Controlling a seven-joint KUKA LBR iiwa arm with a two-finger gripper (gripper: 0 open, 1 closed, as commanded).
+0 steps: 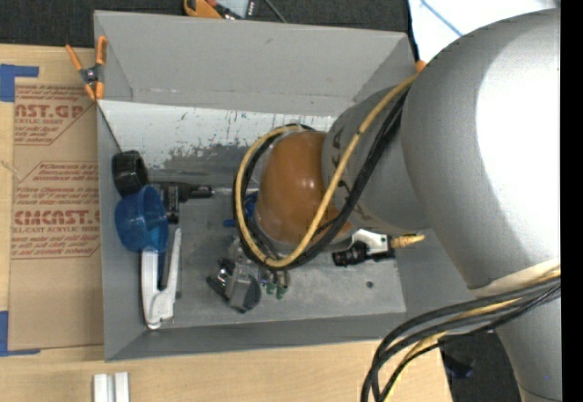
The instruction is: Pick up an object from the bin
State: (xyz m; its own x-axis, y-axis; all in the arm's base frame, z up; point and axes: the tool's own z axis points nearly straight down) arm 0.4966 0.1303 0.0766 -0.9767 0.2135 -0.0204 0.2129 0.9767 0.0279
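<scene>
My gripper (240,287) hangs low over the bin floor near the front wall, below the orange cover, and I see nothing held in it. To its left a long white thing with a dark strip (157,282) lies along the left wall. Above that rests a blue see-through cup (140,220). A black cylinder (129,170) stands in the far left part, with a dark, slim tool (185,192) beside the cup. None of these touches the gripper.
A small black and white piece with a yellow tip (368,245) lies right of the gripper, close under the arm. The arm and its looped cables cover the bin's right half. Bare floor shows between the gripper and the left-hand things.
</scene>
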